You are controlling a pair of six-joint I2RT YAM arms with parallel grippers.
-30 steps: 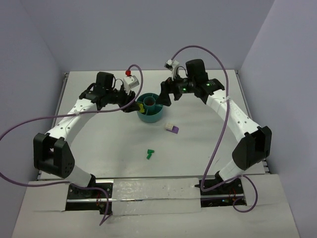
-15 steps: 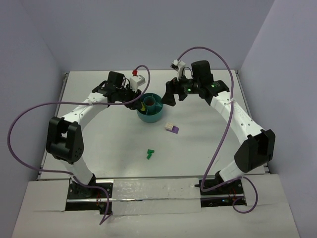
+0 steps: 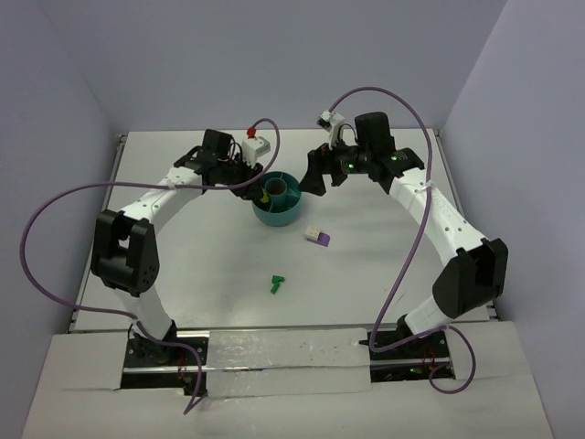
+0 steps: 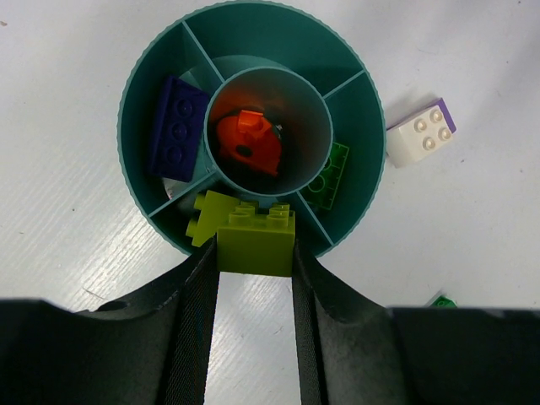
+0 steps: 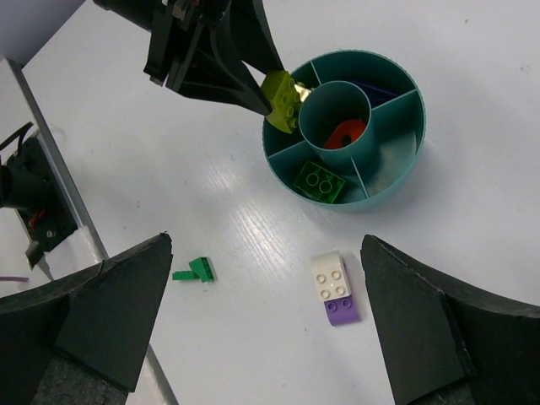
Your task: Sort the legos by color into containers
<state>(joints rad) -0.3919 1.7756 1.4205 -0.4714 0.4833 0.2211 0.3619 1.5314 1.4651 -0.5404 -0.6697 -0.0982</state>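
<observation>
White table between lavender walls. A round teal bowl with compartments sits toward the far middle. The left gripper clamps a lime-green brick over the bowl's left rim, above a compartment holding another lime piece. The right gripper hangs spread wide just right of the bowl. A purple-and-white brick and a dark green piece lie nearer on the table.
</observation>
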